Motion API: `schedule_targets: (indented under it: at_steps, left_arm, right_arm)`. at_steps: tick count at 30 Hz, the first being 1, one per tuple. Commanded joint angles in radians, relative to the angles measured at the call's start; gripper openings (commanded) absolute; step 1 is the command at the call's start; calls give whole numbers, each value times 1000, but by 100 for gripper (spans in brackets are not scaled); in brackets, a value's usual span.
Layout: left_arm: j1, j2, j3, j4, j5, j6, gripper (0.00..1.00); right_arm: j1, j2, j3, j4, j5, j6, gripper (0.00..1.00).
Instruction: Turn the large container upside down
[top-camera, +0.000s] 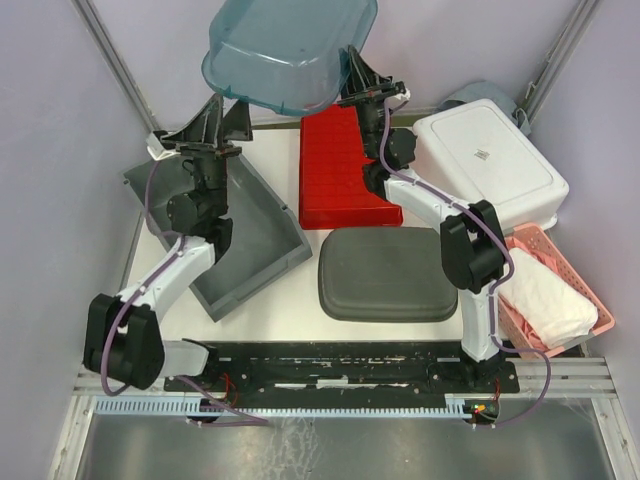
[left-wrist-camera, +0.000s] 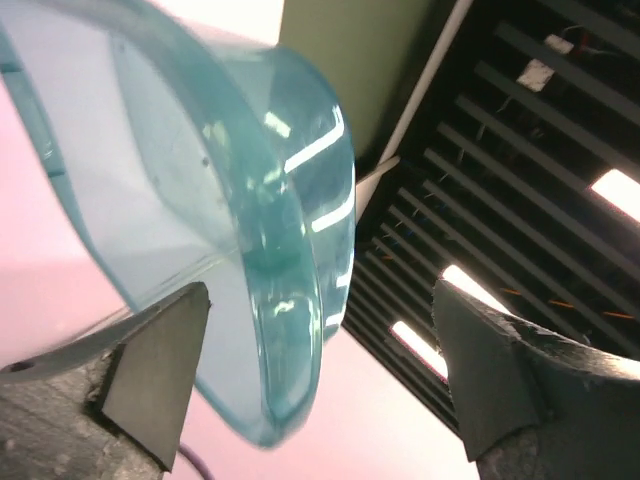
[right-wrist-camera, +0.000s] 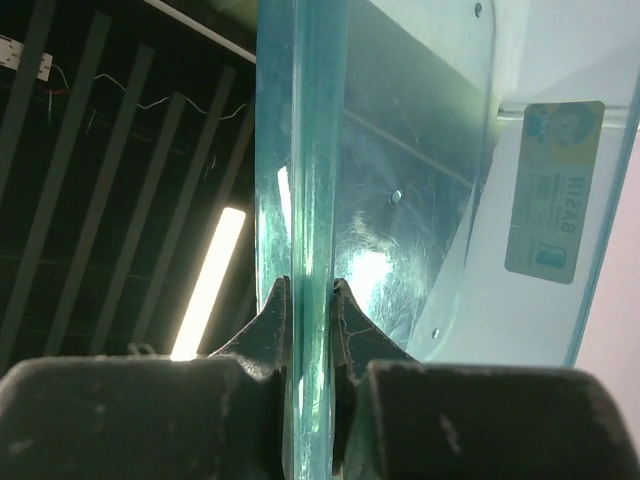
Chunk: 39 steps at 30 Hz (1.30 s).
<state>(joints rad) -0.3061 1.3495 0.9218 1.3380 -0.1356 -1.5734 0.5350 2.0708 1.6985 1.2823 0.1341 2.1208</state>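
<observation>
The large container is a clear blue-green plastic basin (top-camera: 290, 45), held high above the back of the table with its base up. My right gripper (top-camera: 350, 80) is shut on its rim at its right end; in the right wrist view the rim (right-wrist-camera: 300, 150) runs upright between both pads (right-wrist-camera: 272, 325). My left gripper (top-camera: 222, 118) is open just below the basin's left end. In the left wrist view the basin's rim (left-wrist-camera: 290, 300) hangs between the spread fingers (left-wrist-camera: 160, 370), touching neither.
A grey tray (top-camera: 240, 235) lies at the left under my left arm. A red bin (top-camera: 340, 165) sits upside down at the back middle, a grey lid (top-camera: 388, 272) in front of it. A white box (top-camera: 490, 155) and a pink basket (top-camera: 565, 290) stand at the right.
</observation>
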Motion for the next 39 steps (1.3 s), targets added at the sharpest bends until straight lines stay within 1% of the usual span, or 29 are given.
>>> schedule_targets:
  at_steps: [1, 3, 6, 8, 9, 12, 14, 16, 19, 21, 24, 25, 29, 31, 34, 37, 39]
  left_arm:
    - [-1, -152, -67, -157, 62, 128, 99]
    - [3, -246, -114, -280, 78, 185, 99]
    - [5, -401, -141, -612, 98, 325, 99]
    - [4, -497, -121, -882, 79, 449, 99]
    - [5, -539, -109, -985, 65, 497, 99]
    - [4, -615, -70, -1228, 13, 589, 99]
    - [4, -617, -47, -1328, 2, 647, 99]
    - [4, -582, -10, -1455, -19, 670, 99]
    - [2, -505, 9, -1562, -38, 658, 99]
    - [-17, -441, 29, -1565, -57, 663, 99]
    - [-55, -293, 159, -1691, -198, 694, 99]
    - [-56, -244, 203, -1728, -216, 706, 99]
    - [-56, -88, 293, -1753, -229, 740, 100]
    - [-55, -7, 341, -1785, -236, 753, 97]
    - [-56, 95, 411, -1839, -254, 770, 89]
    - [-55, 180, 457, -1838, -239, 816, 79]
    - [-50, 254, 514, -1872, -227, 846, 72]
  right_arm:
    - [-14, -50, 64, 107, 52, 263, 2]
    - [-25, -55, 70, 116, 36, 254, 2]
    - [-59, -82, 52, 127, 9, 236, 2]
    - [-93, -114, 34, 130, -21, 213, 2]
    - [-120, -130, 20, 126, -38, 200, 2]
    - [-176, -179, -32, 95, -96, 160, 2]
    - [-210, -202, -61, 72, -130, 137, 2]
    - [-239, -219, -84, 54, -170, 119, 2]
    - [-267, -248, -113, 18, -241, 87, 2]
    - [-285, -278, -131, 0, -337, 47, 2]
    - [-315, -359, -187, -106, -505, -53, 2]
    - [-323, -394, -219, -127, -536, -82, 2]
    - [-380, -507, -304, -231, -671, -190, 2]
    - [-400, -561, -326, -277, -715, -239, 2]
    - [-421, -621, -328, -382, -776, -334, 2]
    - [-432, -663, -325, -467, -803, -402, 2]
    - [-446, -682, -332, -494, -802, -416, 2]
